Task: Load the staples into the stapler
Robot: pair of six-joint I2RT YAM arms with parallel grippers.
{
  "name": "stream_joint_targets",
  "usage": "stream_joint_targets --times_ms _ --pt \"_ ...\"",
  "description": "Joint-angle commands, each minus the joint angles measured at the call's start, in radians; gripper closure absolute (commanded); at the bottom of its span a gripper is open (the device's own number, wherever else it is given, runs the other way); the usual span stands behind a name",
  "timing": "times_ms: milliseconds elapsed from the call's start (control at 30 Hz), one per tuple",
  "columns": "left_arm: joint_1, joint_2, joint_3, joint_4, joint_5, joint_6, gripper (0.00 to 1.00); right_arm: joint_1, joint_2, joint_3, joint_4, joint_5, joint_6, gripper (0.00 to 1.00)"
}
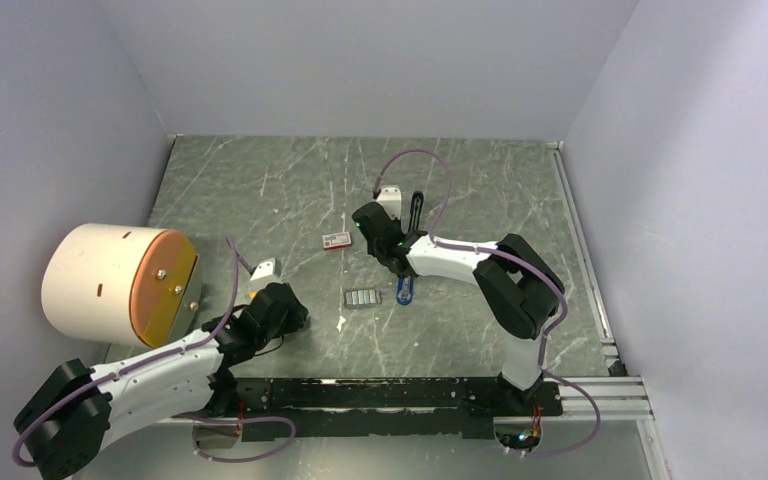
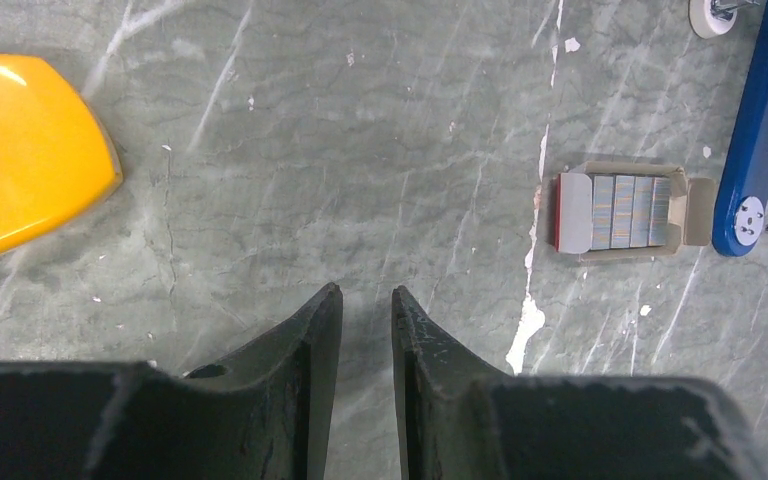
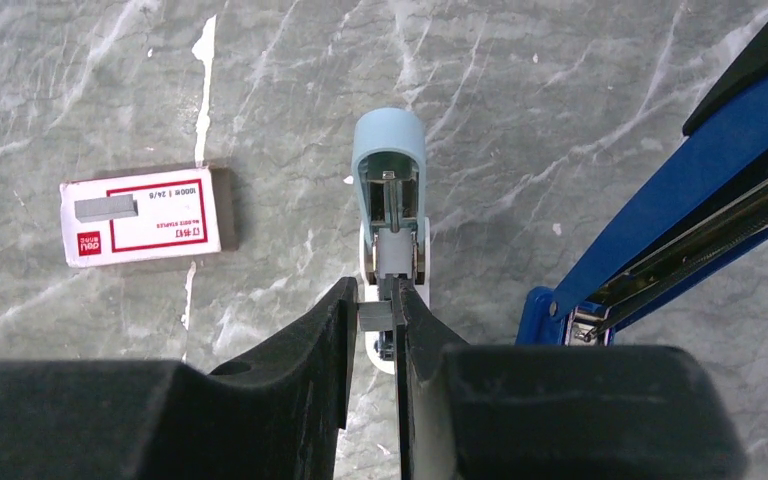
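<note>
My right gripper (image 3: pixel 376 300) is shut on a small grey strip of staples (image 3: pixel 374 315), held just above the table; in the top view it (image 1: pixel 388 250) is under the wrist. The blue stapler (image 3: pixel 660 215) lies open to its right, with the hinge near my fingers; it also shows in the top view (image 1: pixel 405 290) and the left wrist view (image 2: pixel 760 130). More staples (image 2: pixel 625 212) lie in an open card tray (image 1: pixel 362 297). My left gripper (image 2: pixel 367 300) is slightly open and empty, low over bare table to the left of the tray (image 1: pixel 292 316).
A pale blue-grey piece (image 3: pixel 390 170) lies just ahead of my right fingers. A red-and-white staple box (image 3: pixel 140 217) lies left of it (image 1: pixel 337 240). An orange-yellow block (image 2: pixel 20 150) on a white drum (image 1: pixel 95 275) stands at the far left.
</note>
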Motion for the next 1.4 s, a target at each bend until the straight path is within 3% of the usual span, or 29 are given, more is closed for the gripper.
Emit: stream_joint_targets --times_ms 0,1367 --pt "0.005 0.004 0.023 0.033 0.007 0.003 0.69 -0.014 0.013 -0.015 0.044 0.012 -0.01 0.78" --pt "0.005 0.03 0.029 0.044 0.012 -0.002 0.69 -0.043 0.027 -0.062 0.095 -0.043 -0.027 0.79"
